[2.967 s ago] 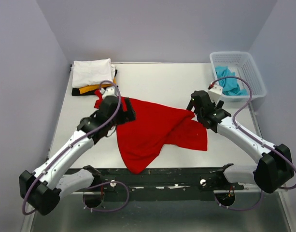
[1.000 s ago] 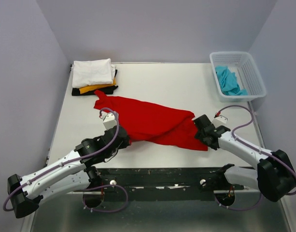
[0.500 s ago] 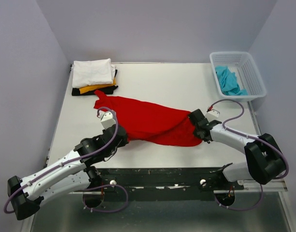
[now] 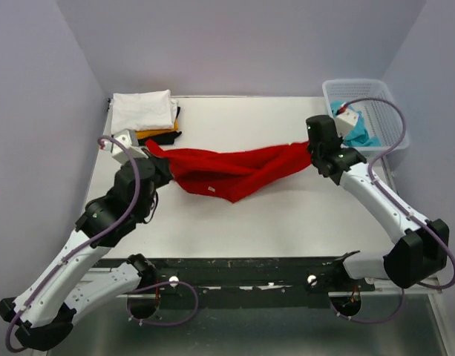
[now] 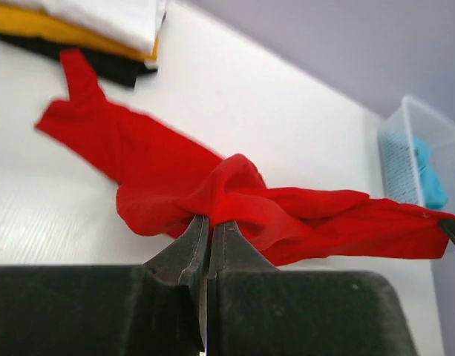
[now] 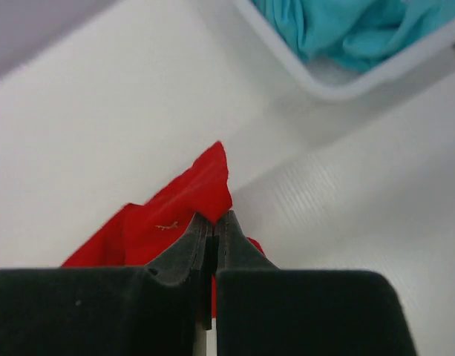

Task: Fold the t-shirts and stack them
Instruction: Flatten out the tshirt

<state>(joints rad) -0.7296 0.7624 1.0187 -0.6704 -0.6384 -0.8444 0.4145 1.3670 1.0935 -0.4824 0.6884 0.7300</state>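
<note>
Left wrist view: my left claw [image 5: 207,220] is pinched tight on a bunched fold of the red t-shirt [image 5: 234,189], with the finger tips pressed together and cloth caught between them. In the right wrist view, my right claw [image 6: 212,221] is likewise clamped on a pointed edge of the same shirt. From above, the shirt runs between my two claws as a twisted band. Its middle sags toward the tabletop [image 4: 249,119], though I cannot tell whether it touches. One loose end lies flat, pointing at the far-left corner. In that corner sits the folded stack: a white t-shirt [image 4: 142,110] on top, then a yellow-orange t-shirt [image 5: 64,33] and a black t-shirt [image 5: 119,70] beneath. At the far right, the turquoise t-shirt [image 4: 352,126] lies crumpled inside the white basket [image 4: 394,119].
</note>
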